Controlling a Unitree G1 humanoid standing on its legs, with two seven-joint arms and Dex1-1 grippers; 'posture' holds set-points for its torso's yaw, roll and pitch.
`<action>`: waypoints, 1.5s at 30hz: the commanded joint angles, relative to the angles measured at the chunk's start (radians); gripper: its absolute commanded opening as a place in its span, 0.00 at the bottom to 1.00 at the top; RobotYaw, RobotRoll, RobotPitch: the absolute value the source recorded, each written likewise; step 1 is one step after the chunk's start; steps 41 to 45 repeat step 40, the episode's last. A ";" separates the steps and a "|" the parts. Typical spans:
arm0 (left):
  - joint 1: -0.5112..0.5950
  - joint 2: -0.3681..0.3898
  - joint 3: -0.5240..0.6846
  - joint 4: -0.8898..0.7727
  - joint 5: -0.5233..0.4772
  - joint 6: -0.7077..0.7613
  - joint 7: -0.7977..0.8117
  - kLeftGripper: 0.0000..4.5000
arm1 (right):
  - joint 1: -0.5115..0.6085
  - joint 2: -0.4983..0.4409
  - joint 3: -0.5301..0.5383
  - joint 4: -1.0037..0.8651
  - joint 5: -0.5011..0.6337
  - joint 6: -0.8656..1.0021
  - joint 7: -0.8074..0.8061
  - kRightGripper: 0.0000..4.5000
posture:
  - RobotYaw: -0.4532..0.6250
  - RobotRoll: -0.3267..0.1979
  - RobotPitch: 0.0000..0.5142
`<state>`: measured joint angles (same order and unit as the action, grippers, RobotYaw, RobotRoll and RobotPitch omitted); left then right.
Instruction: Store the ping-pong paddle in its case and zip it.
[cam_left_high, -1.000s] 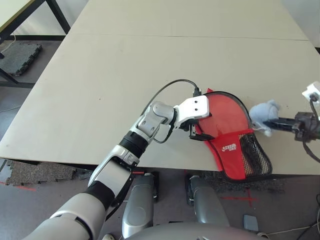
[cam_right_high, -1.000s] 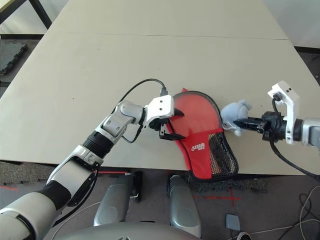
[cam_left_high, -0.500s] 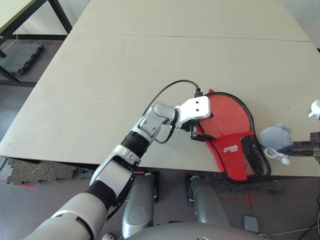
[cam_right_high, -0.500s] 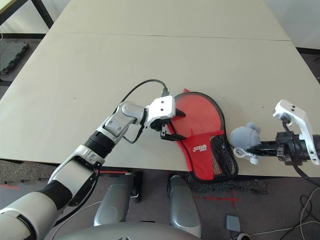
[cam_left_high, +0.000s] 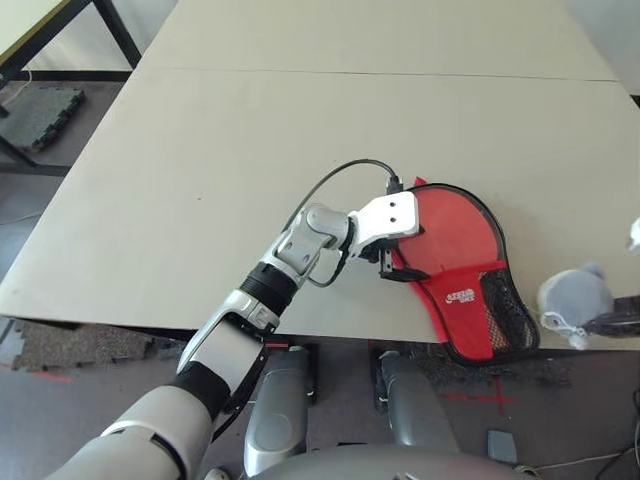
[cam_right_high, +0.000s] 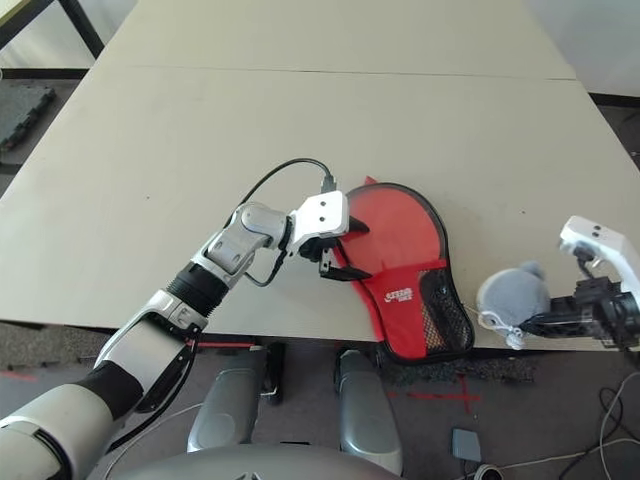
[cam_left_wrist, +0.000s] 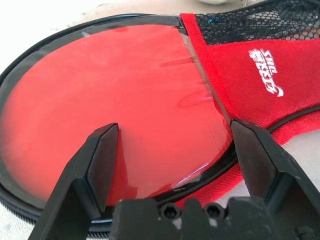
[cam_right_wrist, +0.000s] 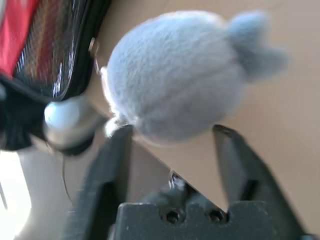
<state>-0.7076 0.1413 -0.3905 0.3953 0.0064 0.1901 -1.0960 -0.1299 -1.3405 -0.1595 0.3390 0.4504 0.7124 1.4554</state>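
The pale desk (cam_right_high: 300, 130) carries the case (cam_right_high: 405, 275) at its near edge, the round head lying up on the top and the narrow handle end with the mesh pocket hanging over the edge toward the robot; its long axis runs from the head down and slightly to the robot's right. The ping-pong paddle (cam_left_wrist: 110, 105) sits inside, its red face showing within the black zipper rim. The left hand (cam_right_high: 328, 250) rests at the case's left rim, fingers spread wide with nothing between them, seemingly pinning the case. The right hand (cam_right_high: 560, 320) is just above the desk top, well apart from the head but near the handle end, and the grey plush (cam_right_high: 512, 295) on its chain sits between its fingers; whether they press it I cannot tell. The plush hangs to the right of the mesh end, so any further zipper travel would probably fall to the right arm.
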 joint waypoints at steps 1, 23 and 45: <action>0.056 0.056 0.042 -0.089 -0.047 0.126 -0.001 1.00 | -0.122 0.040 -0.037 0.126 -0.003 0.000 -0.056 0.99 | 0.39 0.62 0.41; 0.203 0.114 0.697 -0.087 -0.062 -0.035 0.987 1.00 | -0.528 0.595 -0.280 0.616 -0.131 -0.734 -1.068 0.99 | 0.47 0.62 0.35; 0.117 0.112 0.706 0.264 -0.046 -0.341 1.250 1.00 | -0.457 0.772 -0.251 0.586 -0.155 -0.906 -1.165 0.99 | 0.43 0.62 0.30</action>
